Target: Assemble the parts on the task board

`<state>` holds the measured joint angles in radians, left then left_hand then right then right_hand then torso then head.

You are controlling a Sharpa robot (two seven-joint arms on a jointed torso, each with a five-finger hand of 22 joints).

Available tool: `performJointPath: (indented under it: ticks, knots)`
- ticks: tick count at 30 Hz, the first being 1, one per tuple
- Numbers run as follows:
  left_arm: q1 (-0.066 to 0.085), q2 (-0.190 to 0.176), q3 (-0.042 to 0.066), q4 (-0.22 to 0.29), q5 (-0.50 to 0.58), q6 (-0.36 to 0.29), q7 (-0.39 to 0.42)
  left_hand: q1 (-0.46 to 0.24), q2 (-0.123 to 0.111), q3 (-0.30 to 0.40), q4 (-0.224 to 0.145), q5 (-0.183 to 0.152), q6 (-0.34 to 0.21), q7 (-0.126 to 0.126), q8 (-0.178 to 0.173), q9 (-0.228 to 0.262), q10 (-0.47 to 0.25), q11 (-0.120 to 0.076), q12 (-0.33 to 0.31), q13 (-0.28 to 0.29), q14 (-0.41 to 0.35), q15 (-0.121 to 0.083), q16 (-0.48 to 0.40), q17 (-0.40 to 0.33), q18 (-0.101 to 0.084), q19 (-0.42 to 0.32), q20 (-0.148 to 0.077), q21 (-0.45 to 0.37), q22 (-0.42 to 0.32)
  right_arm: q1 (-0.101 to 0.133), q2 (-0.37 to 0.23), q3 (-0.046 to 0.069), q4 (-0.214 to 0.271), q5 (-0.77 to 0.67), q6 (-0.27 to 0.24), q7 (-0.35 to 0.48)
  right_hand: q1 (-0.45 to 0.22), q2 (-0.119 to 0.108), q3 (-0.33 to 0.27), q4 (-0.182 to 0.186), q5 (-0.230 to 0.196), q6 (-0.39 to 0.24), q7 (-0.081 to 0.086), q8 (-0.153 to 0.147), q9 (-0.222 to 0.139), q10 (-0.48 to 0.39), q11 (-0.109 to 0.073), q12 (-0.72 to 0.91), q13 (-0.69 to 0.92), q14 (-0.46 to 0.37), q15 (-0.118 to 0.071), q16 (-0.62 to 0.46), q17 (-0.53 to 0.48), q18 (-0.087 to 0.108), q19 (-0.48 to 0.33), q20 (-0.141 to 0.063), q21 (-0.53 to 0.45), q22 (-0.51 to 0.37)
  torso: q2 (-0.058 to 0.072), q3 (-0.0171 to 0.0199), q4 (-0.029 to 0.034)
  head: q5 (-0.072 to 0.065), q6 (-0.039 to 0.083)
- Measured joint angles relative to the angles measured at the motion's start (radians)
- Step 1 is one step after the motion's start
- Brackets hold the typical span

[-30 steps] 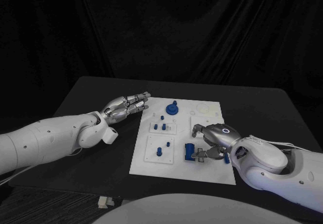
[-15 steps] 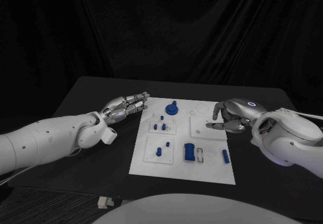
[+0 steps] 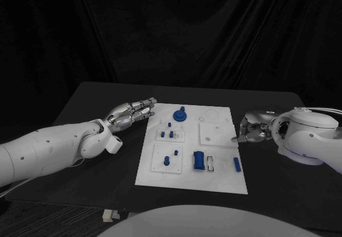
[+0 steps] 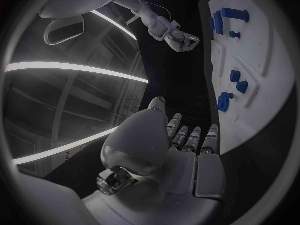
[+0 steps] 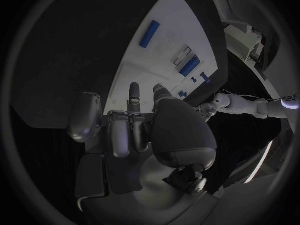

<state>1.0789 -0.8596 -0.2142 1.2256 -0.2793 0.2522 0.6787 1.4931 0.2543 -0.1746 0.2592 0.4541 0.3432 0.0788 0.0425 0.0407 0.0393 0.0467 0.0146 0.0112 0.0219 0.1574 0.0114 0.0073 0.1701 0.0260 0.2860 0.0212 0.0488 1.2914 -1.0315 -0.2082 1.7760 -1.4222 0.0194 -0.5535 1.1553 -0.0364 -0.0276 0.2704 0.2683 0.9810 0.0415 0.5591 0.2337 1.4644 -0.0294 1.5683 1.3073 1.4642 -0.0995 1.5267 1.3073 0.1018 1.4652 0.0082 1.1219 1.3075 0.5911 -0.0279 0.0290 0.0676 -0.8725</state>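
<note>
Head view: the white task board (image 3: 217, 180) lies at frame centre on the black surface (image 3: 93, 98), blue parts (image 3: 199, 161) scattered across it. The left hand (image 3: 132, 113) hovers at its left edge, fingers straight, empty; the right hand (image 3: 254, 129) sits curled, empty, at its right edge.

Left wrist view: the board fills the circle's right.

Right wrist view: fingers are partly curled; the next reach should open them wide and descend squarely over one part.

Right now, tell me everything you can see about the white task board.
The task board is a flat white rectangular plate lying on the black table between both hands. It carries raised white square panels and small blue parts, among them a round knobbed piece near its far edge. The left hand hovers beside its far left corner; the right hand sits off its right edge.
</note>
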Motion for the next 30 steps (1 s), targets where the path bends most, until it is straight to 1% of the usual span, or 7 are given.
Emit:
performJointPath:
  ticks: [2,3,7,10,13,22,30]
  knots:
    - [0.000,0.000,0.000,0.000,0.000,0.000,0.000,0.000,0.000,0.000,0.000,0.000,0.000,0.000,0.000,0.000,0.000,0.000,0.000,0.000,0.000,0.000,0.000,0.000,0.000,0.000,0.000,0.000,0.000,0.000,0.006,0.000,-0.005,0.005,0.017,-0.008,-0.006,0.006,-0.007,-0.001,-0.010,0.024,0.002,-0.052,-0.010,0.000,0.000,0.000,0.000,0.000,0.000,0.000,0.000,0.000,0.000,0.000,0.000,0.000,0.000,0.0000,0.0000,-0.003,0.000]
    - [0.000,0.000,0.000,0.000,0.000,0.000,0.000,0.000,0.000,0.000,0.000,0.000,0.000,0.000,0.000,0.000,0.000,0.000,0.000,0.000,0.000,0.000,0.000,0.000,0.000,0.000,0.000,0.000,0.000,-0.001,0.009,0.000,-0.008,0.009,0.027,-0.013,-0.006,0.006,-0.007,-0.001,-0.010,0.034,0.002,-0.068,-0.013,0.000,0.000,0.000,0.000,0.000,0.000,0.000,0.000,0.000,0.000,0.000,0.000,0.000,0.000,0.0000,0.0000,-0.003,0.000]
    - [0.000,0.001,0.000,0.000,0.000,0.000,0.000,0.000,0.000,0.000,0.000,0.000,0.000,0.000,0.000,0.000,0.002,0.002,0.000,0.000,0.000,0.000,0.000,0.000,0.000,0.000,0.000,0.000,0.000,-0.010,0.018,0.000,-0.019,0.016,0.052,-0.025,0.000,0.013,-0.014,-0.015,-0.010,0.084,-0.004,-0.105,-0.015,0.000,0.000,0.000,0.000,0.000,0.000,0.000,0.000,0.000,0.000,0.000,0.000,0.000,0.000,0.0002,0.0000,-0.006,0.000]
    - [0.000,0.002,0.000,0.000,0.000,0.000,0.000,0.000,0.000,0.003,-0.003,0.000,0.000,0.000,0.000,0.000,0.003,0.003,0.000,0.001,0.000,0.000,0.000,0.000,0.000,0.000,0.000,0.000,0.000,-0.019,0.022,0.000,-0.025,0.020,0.065,-0.032,0.000,0.013,-0.015,-0.017,-0.010,0.112,-0.011,-0.114,-0.013,0.000,0.000,0.000,0.000,0.000,0.000,0.000,0.000,0.000,0.000,0.000,0.000,0.000,0.000,0.0003,0.0000,-0.009,0.000]
    - [0.000,0.002,0.000,0.000,0.000,0.000,0.000,0.000,0.000,0.003,-0.003,0.000,0.000,0.000,0.000,0.000,0.003,0.003,0.000,0.001,0.000,0.000,0.000,0.000,0.000,0.000,0.000,0.000,0.000,-0.029,0.025,0.000,-0.030,0.022,0.074,-0.036,0.000,0.013,-0.016,-0.019,-0.014,0.120,-0.012,-0.118,-0.009,0.000,0.000,0.000,0.000,0.000,0.000,-0.001,0.000,0.000,0.000,0.000,0.000,0.000,0.000,0.0004,0.0000,-0.011,0.000]
    - [0.000,0.002,0.000,0.000,0.000,0.000,0.000,0.004,0.004,0.003,-0.003,0.000,0.000,0.000,0.000,0.000,0.003,0.003,0.000,0.001,0.000,0.000,0.000,0.000,0.000,0.000,0.000,0.000,0.000,-0.056,0.034,0.000,-0.040,0.026,0.089,-0.044,0.000,0.013,-0.017,-0.019,-0.014,0.122,-0.014,-0.128,-0.009,0.000,0.000,0.000,0.000,0.004,-0.004,-0.005,0.001,0.000,0.000,0.000,0.000,0.000,0.000,0.0004,-0.0001,-0.013,0.000]
    - [0.000,0.001,0.000,0.000,0.000,0.000,0.000,0.004,0.004,0.003,-0.003,0.000,0.000,0.000,0.000,0.000,0.003,0.003,0.000,0.001,0.000,0.000,0.000,0.000,0.000,0.000,0.000,0.000,0.000,-0.075,0.038,0.000,-0.043,0.027,0.094,-0.047,0.005,0.017,-0.016,-0.031,-0.010,0.123,-0.016,-0.140,-0.004,0.004,-0.004,0.000,0.000,0.001,-0.006,-0.005,0.001,0.000,-0.004,-0.003,0.000,0.000,0.000,0.0004,-0.0001,-0.012,0.000]
